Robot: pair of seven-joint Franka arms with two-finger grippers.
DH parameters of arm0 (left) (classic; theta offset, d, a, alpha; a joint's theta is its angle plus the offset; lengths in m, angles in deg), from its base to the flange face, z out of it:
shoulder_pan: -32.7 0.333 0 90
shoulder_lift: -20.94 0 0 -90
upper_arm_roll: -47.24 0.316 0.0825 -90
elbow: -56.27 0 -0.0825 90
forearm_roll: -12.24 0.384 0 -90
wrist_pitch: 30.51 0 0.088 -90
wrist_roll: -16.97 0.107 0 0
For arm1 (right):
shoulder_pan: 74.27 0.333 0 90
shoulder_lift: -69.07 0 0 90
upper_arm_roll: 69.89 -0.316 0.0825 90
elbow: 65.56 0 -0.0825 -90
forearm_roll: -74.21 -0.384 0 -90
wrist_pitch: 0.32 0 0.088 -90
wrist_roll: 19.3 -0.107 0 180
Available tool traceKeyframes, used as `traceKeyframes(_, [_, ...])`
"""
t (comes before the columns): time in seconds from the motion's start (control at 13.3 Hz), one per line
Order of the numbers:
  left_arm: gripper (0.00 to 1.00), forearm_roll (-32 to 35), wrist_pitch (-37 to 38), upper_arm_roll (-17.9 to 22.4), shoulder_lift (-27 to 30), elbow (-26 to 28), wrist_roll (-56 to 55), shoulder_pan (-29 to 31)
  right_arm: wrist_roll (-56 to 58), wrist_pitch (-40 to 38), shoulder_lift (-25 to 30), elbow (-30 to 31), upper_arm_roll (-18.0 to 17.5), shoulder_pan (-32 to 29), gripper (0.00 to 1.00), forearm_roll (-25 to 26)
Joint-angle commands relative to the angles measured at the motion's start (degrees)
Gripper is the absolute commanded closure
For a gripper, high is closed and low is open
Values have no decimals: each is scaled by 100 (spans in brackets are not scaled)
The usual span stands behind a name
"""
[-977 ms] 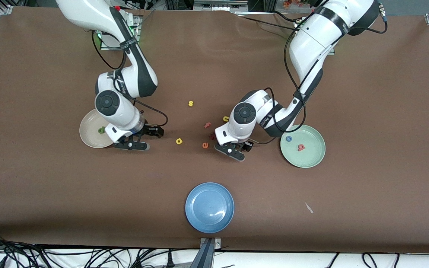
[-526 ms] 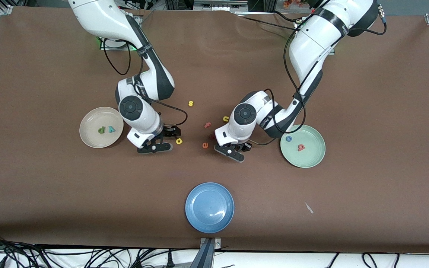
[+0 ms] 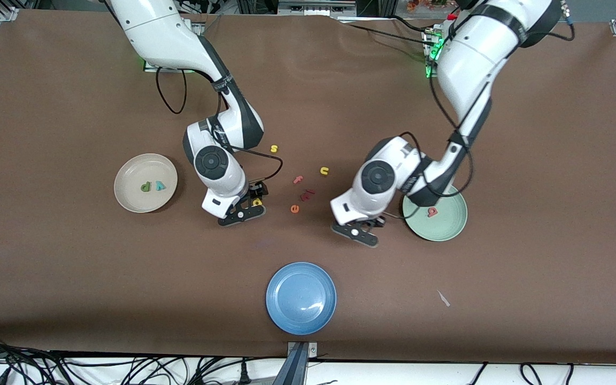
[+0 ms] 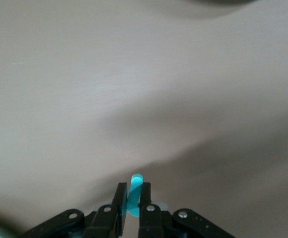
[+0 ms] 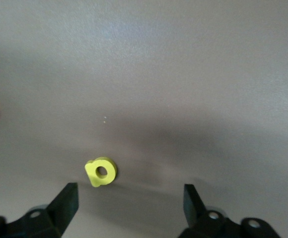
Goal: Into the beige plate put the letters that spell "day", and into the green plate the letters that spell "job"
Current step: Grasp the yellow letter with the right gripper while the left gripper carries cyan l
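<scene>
**plate_watcher:** Two of the three "day" letters are home. The d [image 3: 146,186] and y [image 3: 160,185] lie side by side in the beige plate [image 3: 126,174], toward the right arm's end of the table. The a [image 5: 101,171] isn't there yet. It lies flat on the table [image 3: 72,278], well apart from that plate. The right gripper [image 5: 131,191] is low over it with its claw spread wide. One finger is just beside the letter, and nothing is pinched.

**foam_fan:** And "job"?

**plate_watcher:** I'd call it partway. The spare letters in the middle look untouched: s [image 3: 274,148] farthest from the camera, then u, f [image 3: 298,179], m and e. The blue plate [image 3: 301,298] sits nearest the camera. Next along, the left gripper [image 3: 361,233] is over bare table just beside the green plate [image 3: 447,232]. Its claw is pressed together on the teal j [image 4: 135,179], which stands upright between the fingers. The b [image 3: 432,212] lies in the green plate.

**foam_fan:** What about the o?

**plate_watcher:** I can't see it anywhere. The left arm covers part of the green plate, so it may be under there. My guess at what's left: drop the j into green, then grab the a and carry it to beige.
</scene>
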Motion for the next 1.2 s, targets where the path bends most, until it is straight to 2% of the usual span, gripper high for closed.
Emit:
traceKeyframes(0.0, [100, 139, 910, -74, 572, 195, 286, 342, 94, 18, -185, -184, 4, 43, 12, 131])
traceKeyframes(0.15, [100, 157, 1500, -74, 669, 239, 356, 606, 41, 97, -229, -184, 4, 121, 13, 87])
traceKeyframes(0.3, [100, 157, 1555, -74, 783, 528, 400, 834, 6, 106, -238, -184, 4, 122, 13, 69])
traceKeyframes(0.53, [100, 166, 1450, -74, 1020, 1247, 453, 1116, 6, 106, -238, -184, 4, 131, 15, 60])
traceKeyframes(0.68, [100, 166, 1327, -74, 1240, 1652, 462, 1143, 6, 115, -281, -184, 4, 131, 24, 69])
traceKeyframes(0.83, [100, 166, 1317, -83, 1372, 1908, 462, 1239, 6, 115, -282, -184, 4, 201, 28, 60])
traceKeyframes(0.98, [100, 166, 1021, -83, 1478, 2302, 532, 1370, -90, 115, -308, -193, 4, 227, 29, 52])
traceKeyframes(1.13, [100, 166, 223, -83, 1627, 2978, 768, 1626, -214, 124, -317, -193, 4, 262, 29, 60])
